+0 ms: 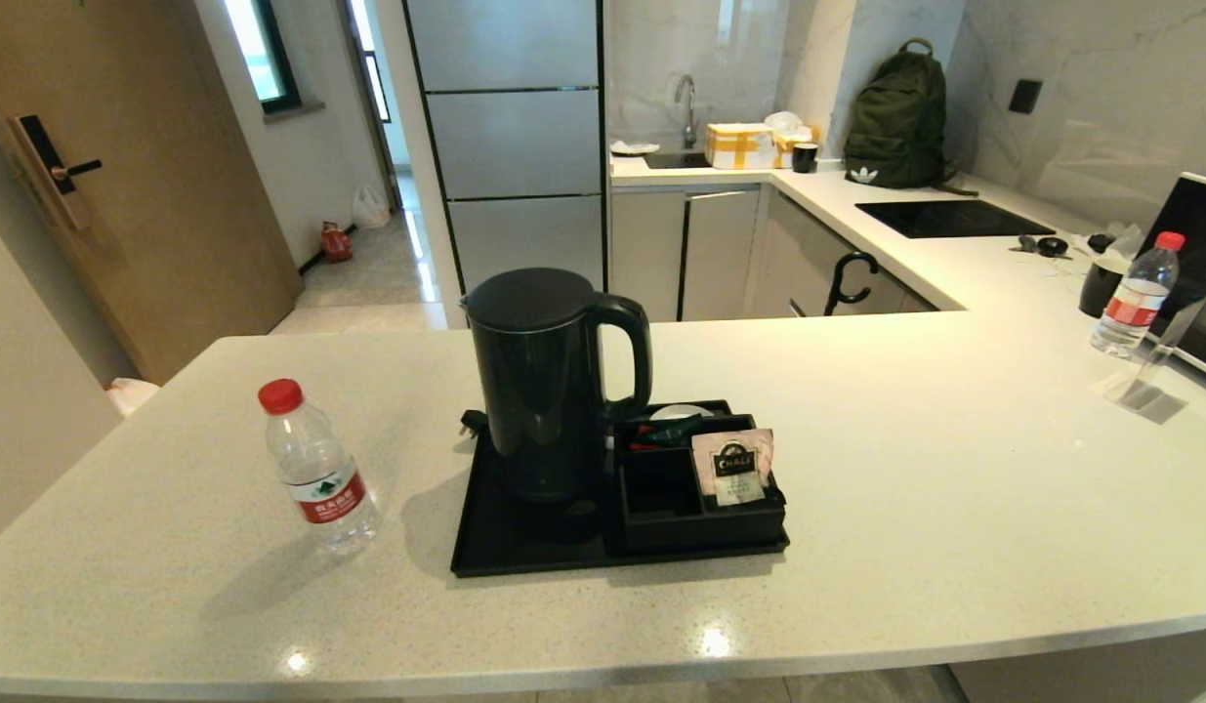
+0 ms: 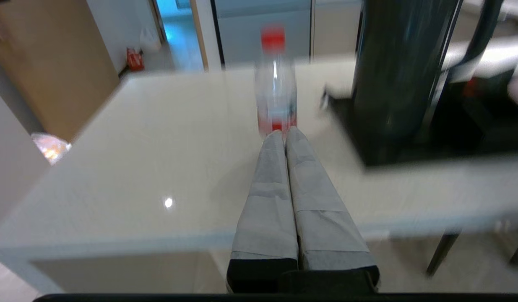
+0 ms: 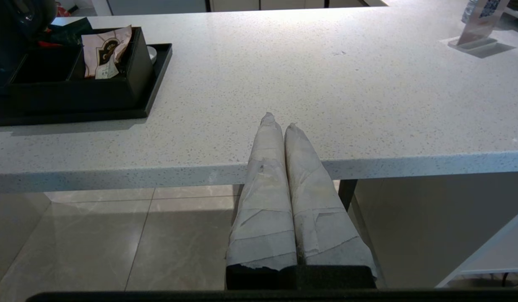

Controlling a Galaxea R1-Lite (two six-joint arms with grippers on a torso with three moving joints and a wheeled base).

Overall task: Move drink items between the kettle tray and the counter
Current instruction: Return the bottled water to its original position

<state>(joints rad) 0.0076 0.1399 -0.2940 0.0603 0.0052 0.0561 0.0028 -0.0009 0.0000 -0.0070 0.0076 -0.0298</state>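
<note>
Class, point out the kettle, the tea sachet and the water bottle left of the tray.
kettle (image 1: 539,391), head view, body.
tea sachet (image 1: 732,466), head view, dark emblem.
water bottle (image 1: 321,485), head view, red-white label.

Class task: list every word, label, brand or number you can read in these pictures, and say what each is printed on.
"CHALI": on the dark emblem of the tea sachet in the tray box.
Near bottle: red label, print too small to read.
Far bottle: label unreadable.
Backpack: white trefoil logo, no readable words.
Clear sign stand: print too blurred.
</note>
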